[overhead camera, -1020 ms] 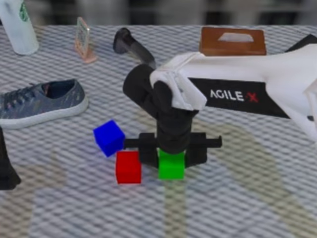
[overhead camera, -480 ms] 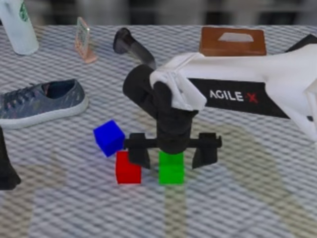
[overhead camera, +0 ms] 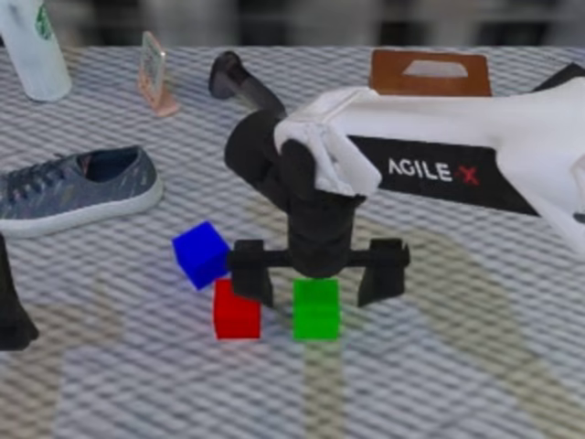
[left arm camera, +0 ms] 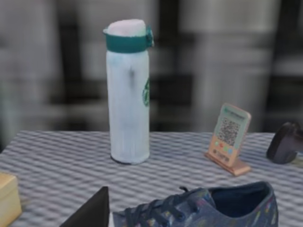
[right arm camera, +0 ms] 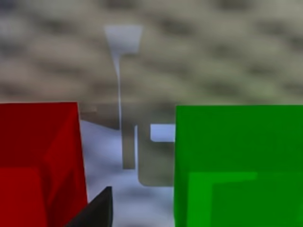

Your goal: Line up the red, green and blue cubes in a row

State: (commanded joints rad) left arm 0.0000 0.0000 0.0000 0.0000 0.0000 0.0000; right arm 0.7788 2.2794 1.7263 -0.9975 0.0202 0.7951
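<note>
With my right gripper spread wide above the green cube, now set just right of the red cube, I judge the blue cube, up-left of red, needs aligning next.

The bottle is cut off at the top view's upper left edge, the left gripper at its left edge (one finger seen). The right arm hides part of the tissue box.

Red cube beside green cube (small gap), blue cube skewed behind red.
</note>
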